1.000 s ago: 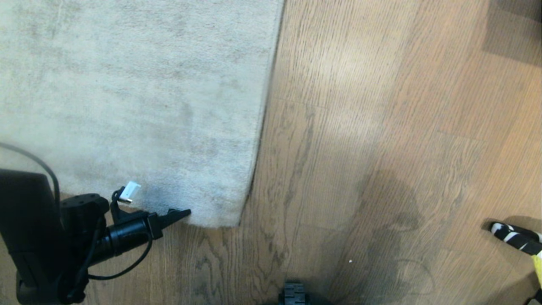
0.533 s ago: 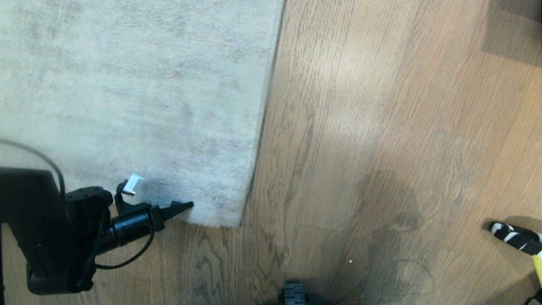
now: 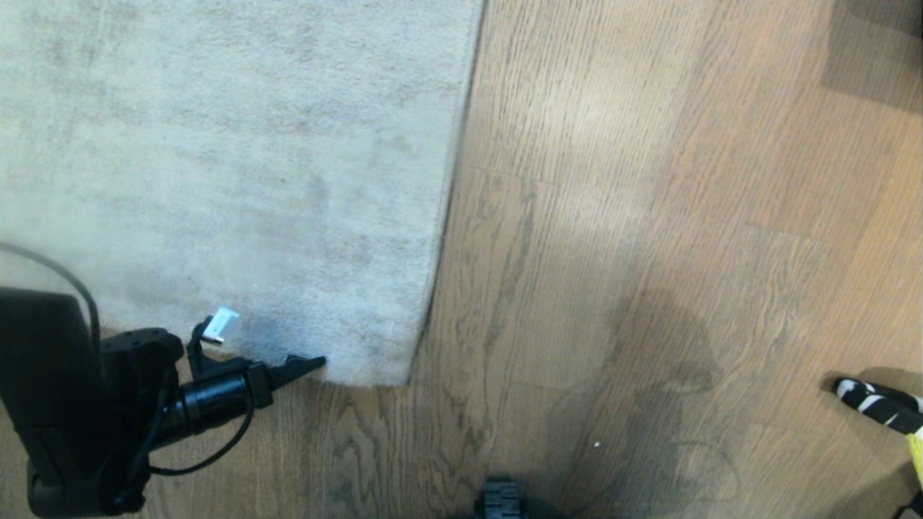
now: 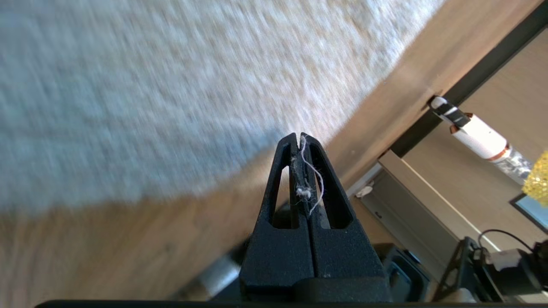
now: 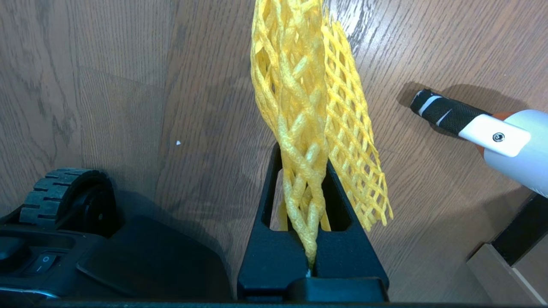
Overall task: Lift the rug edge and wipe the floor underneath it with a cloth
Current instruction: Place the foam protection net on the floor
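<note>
The pale grey rug (image 3: 216, 158) lies flat on the brown wood floor (image 3: 613, 216). Its rounded corner (image 3: 375, 375) is down. My left gripper (image 3: 321, 359) is shut, its tip at the rug edge (image 3: 339, 371) just left of the corner. In the left wrist view only wisps of lint cling between the fingers (image 4: 284, 171) of the left gripper (image 4: 298, 136), and no rug is pinched. My right gripper (image 5: 302, 149) hangs high at the right over bare floor, shut on the yellow mesh cloth (image 5: 306, 85). A sliver of that cloth (image 3: 916, 450) shows in the head view.
A white tool with a black-and-white striped tip (image 3: 869, 400) lies on the floor by the right gripper. My base wheel (image 5: 64, 192) sits close behind. A dark patch (image 3: 876, 50) marks the far right corner. Bare planks stretch right of the rug.
Half a second ago the left gripper had shifted slightly up onto the rug border; it is back where it was a second ago. The rug stays flat and the right arm is still.
</note>
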